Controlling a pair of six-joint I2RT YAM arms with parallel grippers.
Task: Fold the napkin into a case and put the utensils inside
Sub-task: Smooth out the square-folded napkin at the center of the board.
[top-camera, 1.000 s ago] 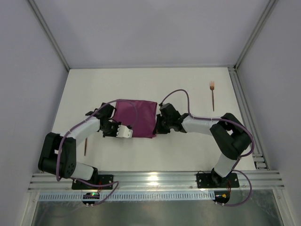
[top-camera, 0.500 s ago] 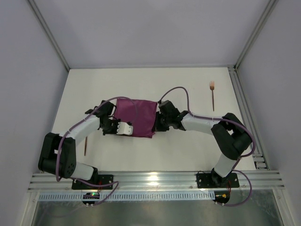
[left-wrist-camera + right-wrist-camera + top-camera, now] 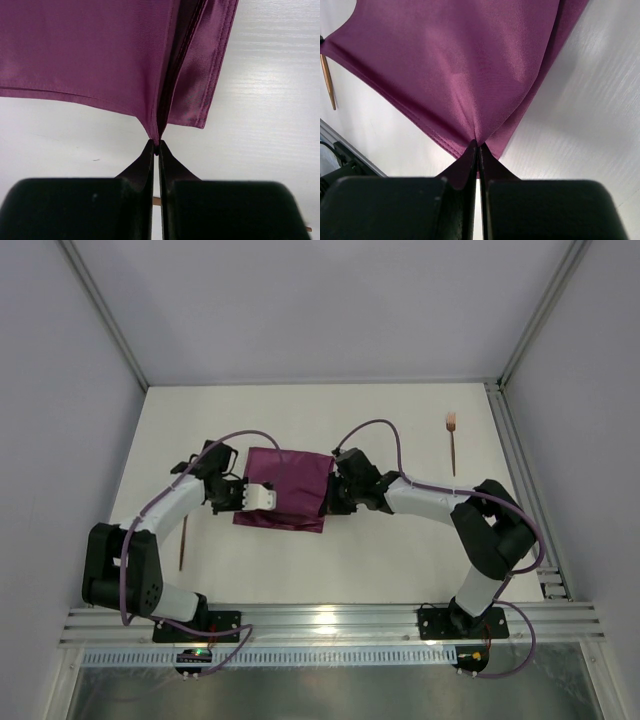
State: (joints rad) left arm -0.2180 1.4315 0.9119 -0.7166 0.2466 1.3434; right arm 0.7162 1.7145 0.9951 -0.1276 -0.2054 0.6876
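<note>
Grippers, two. Left gripper (image 3: 156, 142): jaws closed to a sliver, pinching a gathered point of the napkin's (image 3: 290, 485) edge. Right gripper (image 3: 478, 146): likewise closed tight, nipping the opposite side edge, the cloth puckering into its tips.

Napkin, one. Maroon-purple, folded over on itself and held between the two grippers at mid-table (the left wrist view shows at least two layers with a dark seam between them). It does not yet make a narrow pouch.

Utensils, two. Fork (image 3: 452, 445), far right, well apart from the cloth, tines pointing away from the arms. Second thin utensil (image 3: 182, 543), beside the left arm, clear of the napkin.

Change over the last second: both grippers have moved toward the far side, taking the pinched edges with them; the near left corner now spreads wider. Both utensils lie unmoved.

Materials: cloth soft, finely ribbed, faint sheen, stitched hem. Cutlery slim, copper-coloured. Fingers black, wedge-shaped. Table (image 3: 400, 560) white, smooth.
</note>
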